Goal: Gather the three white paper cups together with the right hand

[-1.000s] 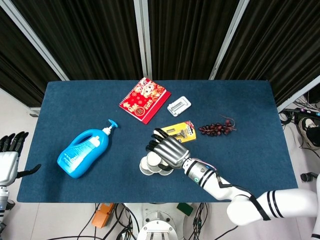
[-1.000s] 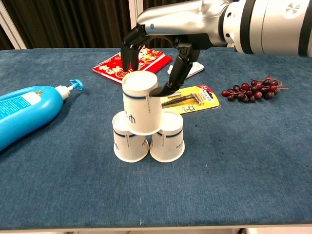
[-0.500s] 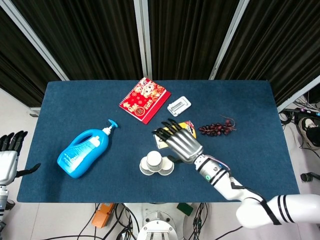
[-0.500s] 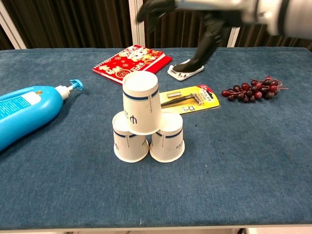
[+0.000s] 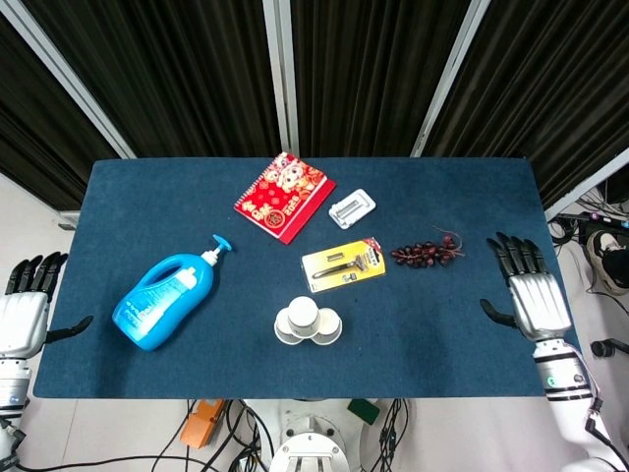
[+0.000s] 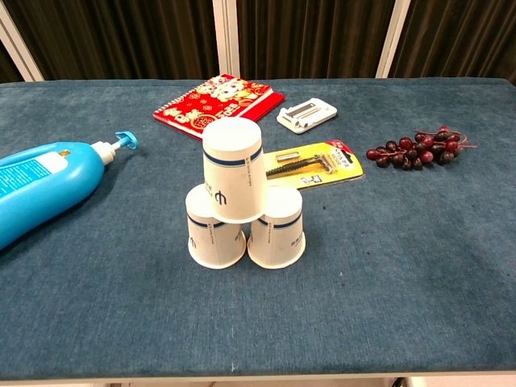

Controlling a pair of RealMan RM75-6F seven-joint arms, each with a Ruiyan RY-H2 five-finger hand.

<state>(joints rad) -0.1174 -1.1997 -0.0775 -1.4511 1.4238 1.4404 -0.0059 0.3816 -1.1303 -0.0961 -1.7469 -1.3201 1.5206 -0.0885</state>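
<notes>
Three white paper cups with blue bands stand upside down in a small pyramid near the table's front edge. Two cups (image 6: 216, 228) (image 6: 277, 227) sit side by side and the third cup (image 6: 233, 168) rests on top of them; from above the stack (image 5: 307, 321) shows as a tight cluster. My right hand (image 5: 529, 293) is over the table's right edge, fingers spread and holding nothing, far from the cups. My left hand (image 5: 26, 307) hangs beyond the left edge, fingers apart and empty. Neither hand shows in the chest view.
A blue pump bottle (image 5: 163, 296) lies on its side at the left. A red notebook (image 5: 284, 196), a small white holder (image 5: 352, 207), a yellow tool pack (image 5: 343, 264) and dark grapes (image 5: 425, 253) lie behind the cups on the blue table (image 5: 462, 324).
My right hand let go of the top cup, rose, and swung away to the table's right edge. The cup pyramid stayed put. The left hand barely moved.
</notes>
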